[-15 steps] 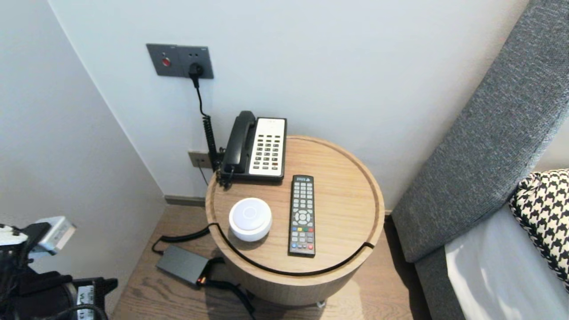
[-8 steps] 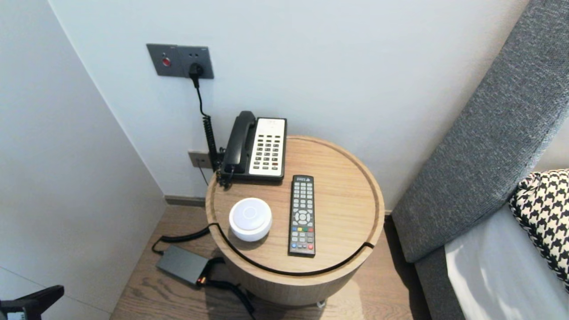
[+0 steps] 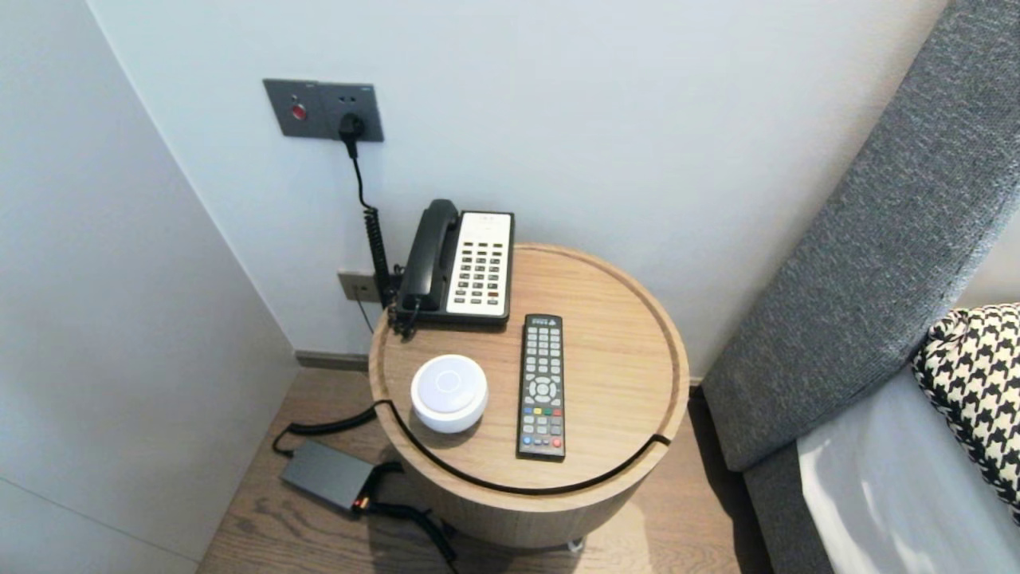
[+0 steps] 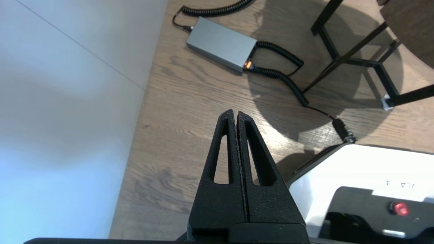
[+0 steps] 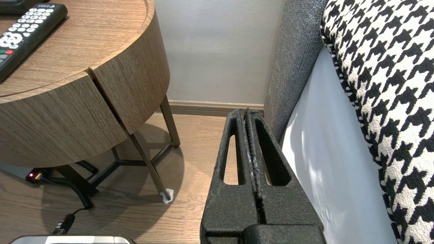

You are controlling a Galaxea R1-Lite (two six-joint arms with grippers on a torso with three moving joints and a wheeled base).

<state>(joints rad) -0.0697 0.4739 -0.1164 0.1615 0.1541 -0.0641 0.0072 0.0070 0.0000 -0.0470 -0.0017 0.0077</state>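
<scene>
Wood-grain worktop (image 3: 510,514) taken as reference. My left gripper (image 4: 236,113): fingers pressed together, empty, low over the floor (image 4: 190,101) beside the worktop's base. Nearest is the grey power box (image 4: 222,44) on the floor, its coiled cable (image 4: 281,76) running under the worktop. My right gripper (image 5: 247,112): likewise closed and empty, low on the worktop's other side, near the headboard (image 5: 295,51).

Judgement: rest posture, no grasp begun. The remote (image 3: 542,387), white puck (image 3: 449,392) and telephone (image 3: 466,263) lie on the worktop. Reaching any calls for rising above its rim, then opening. Its legs (image 5: 149,166) and the cable crowd the low route.
</scene>
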